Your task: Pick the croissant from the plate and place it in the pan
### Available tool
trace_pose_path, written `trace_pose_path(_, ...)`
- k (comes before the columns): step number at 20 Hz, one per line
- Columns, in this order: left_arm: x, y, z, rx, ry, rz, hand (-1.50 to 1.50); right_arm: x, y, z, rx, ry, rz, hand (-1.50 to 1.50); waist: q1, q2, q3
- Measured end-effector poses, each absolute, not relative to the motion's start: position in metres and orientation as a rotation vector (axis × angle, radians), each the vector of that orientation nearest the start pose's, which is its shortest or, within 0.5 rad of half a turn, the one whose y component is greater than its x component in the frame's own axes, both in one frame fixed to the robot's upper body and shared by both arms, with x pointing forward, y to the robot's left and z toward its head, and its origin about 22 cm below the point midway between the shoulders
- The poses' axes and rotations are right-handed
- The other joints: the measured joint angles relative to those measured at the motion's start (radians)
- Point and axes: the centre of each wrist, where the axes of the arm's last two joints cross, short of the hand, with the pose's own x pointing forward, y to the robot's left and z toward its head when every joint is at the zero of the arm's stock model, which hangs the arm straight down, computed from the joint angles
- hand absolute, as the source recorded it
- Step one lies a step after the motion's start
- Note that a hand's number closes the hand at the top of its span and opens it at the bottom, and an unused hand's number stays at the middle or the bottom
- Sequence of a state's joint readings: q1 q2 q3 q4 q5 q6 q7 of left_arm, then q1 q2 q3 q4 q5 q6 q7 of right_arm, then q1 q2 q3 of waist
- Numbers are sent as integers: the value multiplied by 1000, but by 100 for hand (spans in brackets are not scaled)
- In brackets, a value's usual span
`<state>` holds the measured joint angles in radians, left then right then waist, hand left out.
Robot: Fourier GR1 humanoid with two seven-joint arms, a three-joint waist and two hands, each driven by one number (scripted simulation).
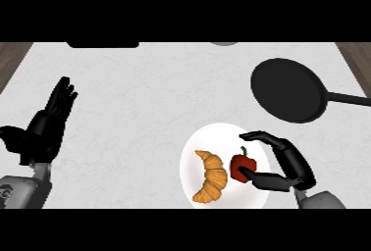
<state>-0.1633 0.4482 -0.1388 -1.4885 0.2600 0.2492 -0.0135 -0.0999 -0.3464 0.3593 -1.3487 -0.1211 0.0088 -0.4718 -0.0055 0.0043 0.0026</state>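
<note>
- The right hand (296, 164) comes in from the near right corner and hangs over the right part of the white plate (190, 156). Its fingers (264, 137) are bent into a wide arc pointing left, and the thumb (268, 182) reaches left below them, with a clear gap between the two.
- A red pepper (241, 167) shows inside that gap. The thumb tip overlaps its near right side, but I cannot tell whether it touches. The fingertips end just beyond the pepper's stem, apart from it.
- The croissant (211, 177) lies on the plate just left of the pepper, curved, with its long side running far to near. No part of the hand reaches it, and the pepper stands between it and the palm.
- The plate sits at the near middle-right of the pale counter (145, 88). Its left side holds the croissant, and its near rim is close to the view's near edge.
- The black pan (286, 90) lies far and right of the plate, well apart from it, with its handle (349, 100) running off to the right edge. The stretch of counter between plate and pan is bare.
- The widest open counter runs left and far from the plate.
- The left hand (45, 128) rests at the left edge, fingers straight and pointing up, holding nothing.
- A dark shape (103, 44) and a grey one (225, 43) sit at the far edge, cut off by the view. Wood strips (14, 54) show past the counter's far corners.
</note>
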Motion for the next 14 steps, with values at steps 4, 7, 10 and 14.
trace_pose_path(4,283,282,49,232,-1623,-52,0,230,-280,-17,28,-1895,553,-150,-12,-6,-2)
trace_pose_path(7,289,281,48,228,-1618,-36,0,231,-303,14,-18,-1891,669,-150,-13,-6,-3)
trace_pose_path(10,291,280,49,220,-1613,-40,0,236,-317,51,-69,-1847,829,-150,-12,-7,-4)
trace_pose_path(14,289,281,47,215,-1614,-43,0,239,-315,99,-128,-1755,1007,-150,-6,-8,-5)
